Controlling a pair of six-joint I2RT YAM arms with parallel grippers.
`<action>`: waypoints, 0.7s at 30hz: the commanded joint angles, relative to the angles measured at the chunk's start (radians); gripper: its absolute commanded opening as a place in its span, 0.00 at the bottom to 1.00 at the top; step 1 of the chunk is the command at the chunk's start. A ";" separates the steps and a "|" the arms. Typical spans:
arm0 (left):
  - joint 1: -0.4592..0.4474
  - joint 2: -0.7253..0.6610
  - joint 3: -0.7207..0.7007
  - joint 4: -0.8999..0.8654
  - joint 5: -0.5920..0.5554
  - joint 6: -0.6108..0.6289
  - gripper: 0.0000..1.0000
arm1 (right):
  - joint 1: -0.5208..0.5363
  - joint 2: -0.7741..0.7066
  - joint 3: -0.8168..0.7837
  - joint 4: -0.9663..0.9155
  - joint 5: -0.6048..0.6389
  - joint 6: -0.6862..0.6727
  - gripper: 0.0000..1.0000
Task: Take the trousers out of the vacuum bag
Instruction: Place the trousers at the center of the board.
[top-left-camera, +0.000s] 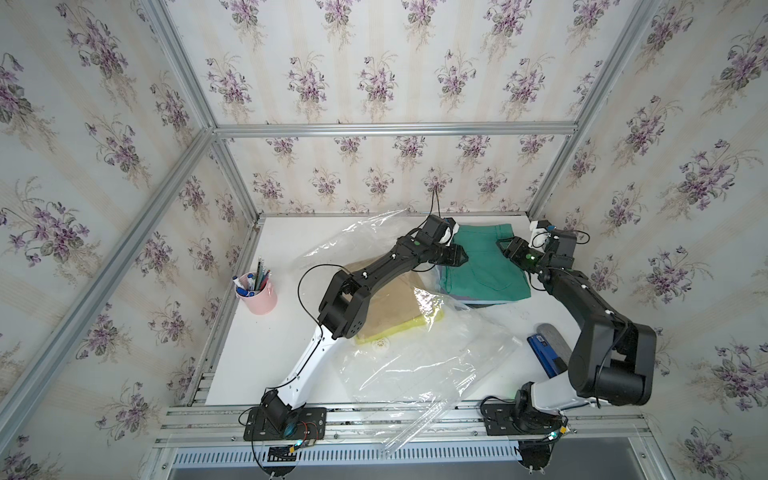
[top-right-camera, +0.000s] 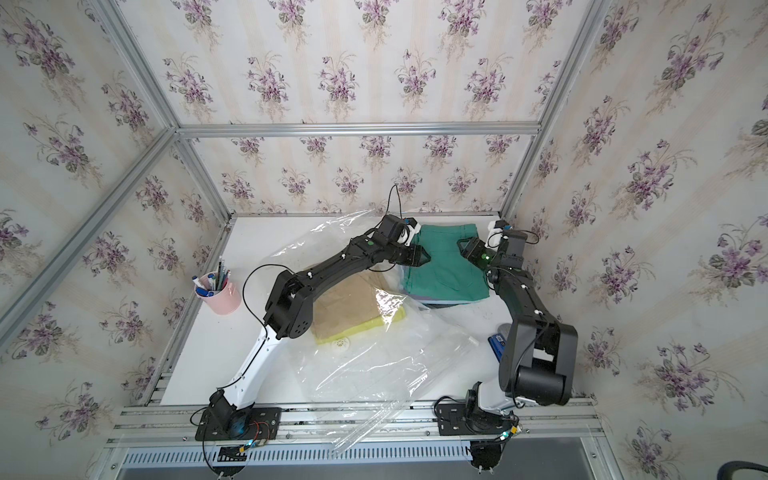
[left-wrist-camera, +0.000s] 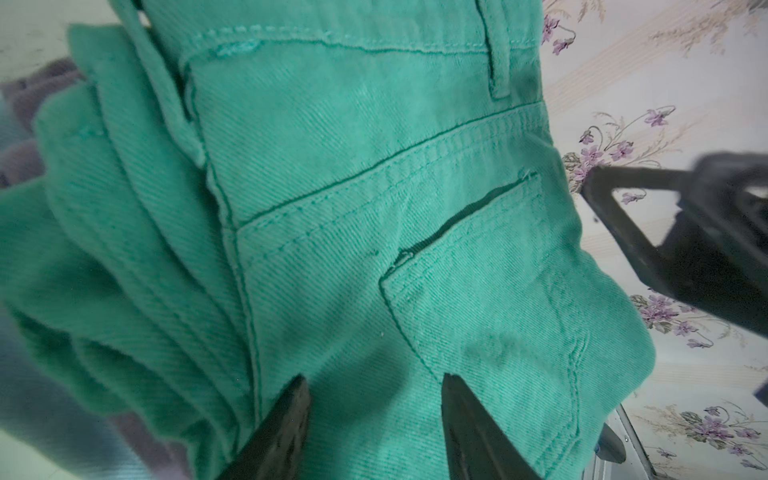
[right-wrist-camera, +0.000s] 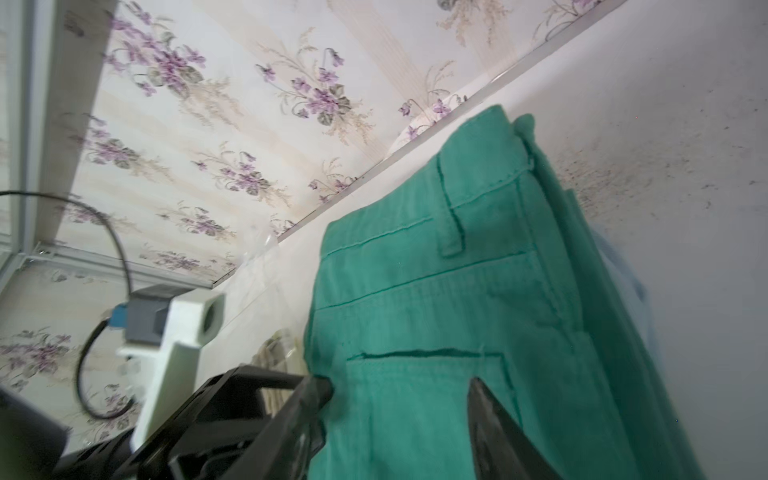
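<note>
- The teal trousers (top-left-camera: 484, 272) lie outside the vacuum bag (top-left-camera: 436, 365), topping a small pile (top-left-camera: 486, 302) toward the far right corner of the table (top-left-camera: 257, 353); the khaki pair (top-left-camera: 388, 309) and yellow pair (top-left-camera: 399, 329) sit mid-table under the plastic, seemingly inside it, so the job looks only part done
- Main worry: the left pincer (top-left-camera: 459, 257) and right pincer (top-left-camera: 503, 245) crowd the same teal cloth, near each other, so a careless move could knock them together, or drag the top pair and skew the pile beneath
- The left arm (top-left-camera: 374, 270) has its elbow above the khaki pair and the bag; dropping it could snag the crinkly film, which spills over the near edge
- The left pincer comes at the pile from the side facing the left edge, its arm stretched diagonally across the table; in the wrist view its fingers (left-wrist-camera: 284, 428) stand apart over flat, unbunched cloth, so it looks open, gripping nothing
- The right pincer hovers at the pile's far end, the right arm (top-left-camera: 598, 328) folded back on itself along the right edge; its jaws likewise stand apart with cloth lying smooth between them, holding nothing
</note>
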 joint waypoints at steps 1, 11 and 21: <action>-0.003 -0.014 -0.033 -0.039 -0.024 -0.003 0.54 | 0.004 0.079 0.041 0.021 0.058 0.005 0.50; -0.033 -0.048 -0.172 0.027 -0.036 -0.033 0.54 | 0.048 0.281 0.140 0.031 0.064 0.012 0.44; -0.030 -0.133 -0.180 -0.018 -0.077 0.001 0.64 | 0.054 0.251 0.173 -0.010 0.097 0.005 0.43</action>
